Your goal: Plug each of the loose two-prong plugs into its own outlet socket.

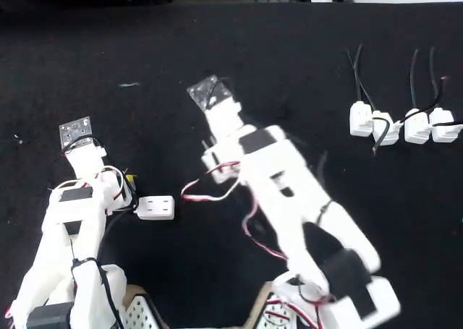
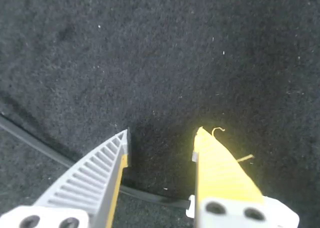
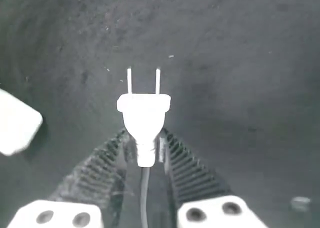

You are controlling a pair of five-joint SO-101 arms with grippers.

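Outlet socket (image 1: 155, 207) left, plugs (image 1: 417, 125) far right

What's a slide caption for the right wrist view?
Right gripper clamps white two-prong plug, prongs pointing outward, over black table.

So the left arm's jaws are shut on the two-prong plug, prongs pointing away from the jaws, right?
No: the right arm's jaws, not the left's, are shut on the two-prong plug, prongs pointing away; the right wrist view shows it.
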